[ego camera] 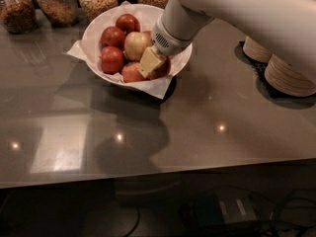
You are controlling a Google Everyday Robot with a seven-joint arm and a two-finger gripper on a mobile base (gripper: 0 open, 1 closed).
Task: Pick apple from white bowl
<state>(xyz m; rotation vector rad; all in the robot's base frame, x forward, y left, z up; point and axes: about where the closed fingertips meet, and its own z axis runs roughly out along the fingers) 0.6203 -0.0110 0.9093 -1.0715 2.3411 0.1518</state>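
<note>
The white bowl (94, 31), lined with white paper whose corners stick out, stands at the back middle of the grey counter. It holds several apples: dark red ones (112, 36), a pale yellow-tan one (136, 44), and at the front a red apple (130, 73) with lighter streaks. My gripper (150, 63) reaches down from the upper right into the front right of the bowl. Its pale tip is right beside the streaked apple and covers part of another red apple (163, 69). Whether it holds anything is hidden.
Several glass jars of grains (58, 4) line the back edge behind the bowl. Two stacks of tan paper bowls (289, 75) stand on a dark mat at the right. The counter's front edge (158, 174) runs across the lower frame.
</note>
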